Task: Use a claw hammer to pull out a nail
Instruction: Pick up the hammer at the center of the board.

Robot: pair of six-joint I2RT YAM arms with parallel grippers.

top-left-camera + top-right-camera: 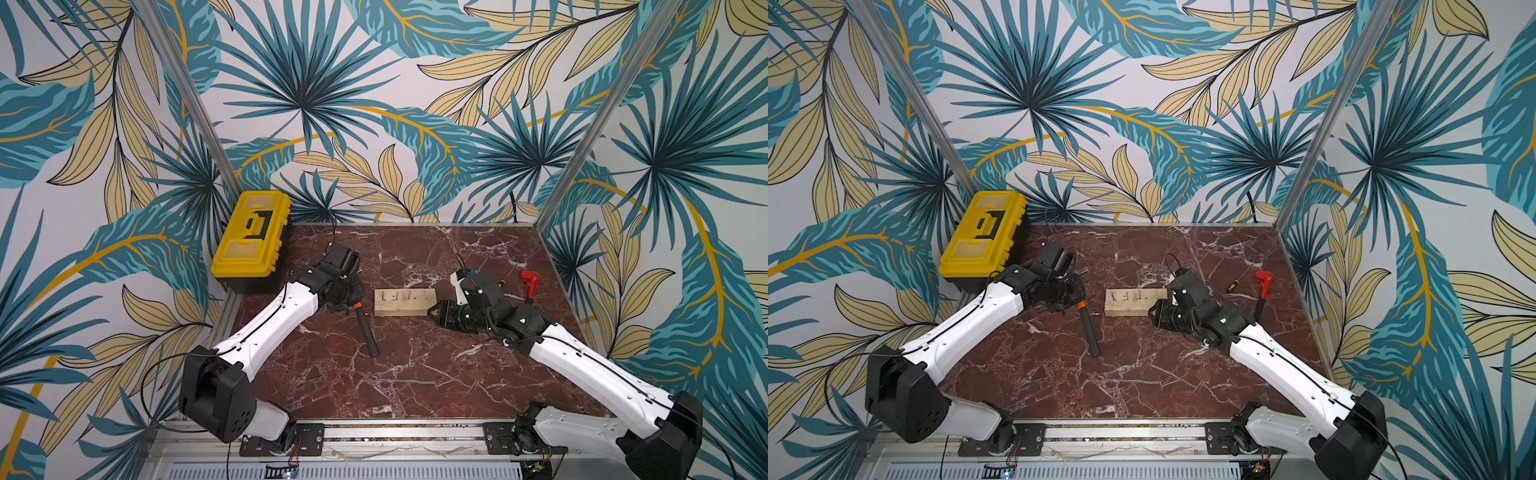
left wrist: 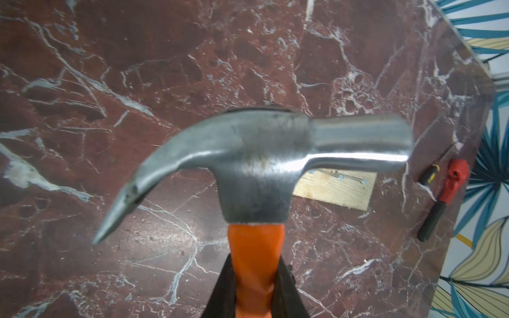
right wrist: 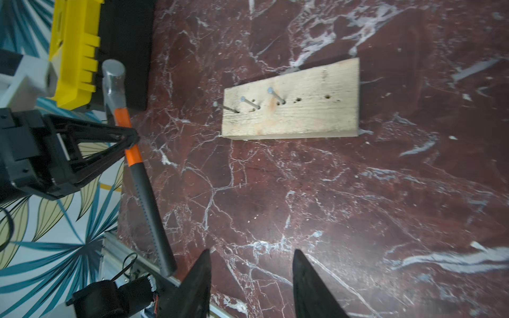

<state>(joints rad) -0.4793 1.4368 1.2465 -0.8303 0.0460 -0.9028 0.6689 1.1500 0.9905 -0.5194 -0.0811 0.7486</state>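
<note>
- Two grippers, two different states: your left gripper is clenched on the hammer. It grips the orange shaft just below the steel head, and the black handle sticks out free toward the front rail.
- The hammer sits just left of the wooden block and apart from it. A narrow strip of marble shows between the handle and the block's left end.
- In both top views the left wrist covers the hammer head. The right wrist view shows the head close to the yellow toolbox, which fills the back-left corner against the wall.
- Your right gripper is released, jaws spread with only marble between them. It lies low at the block's right end — you cannot tell whether it touches the wood.
- Three nails stand proud of the block in the half nearer the hammer. The other half shows only bare holes.
- A red wrench and a small screwdriver lie behind the right arm, near the table's right edge.
- On the table, your widest room is the marble between the block and the front rail, flanked by both arms. A second open band runs from the block back to the rear wall.
</note>
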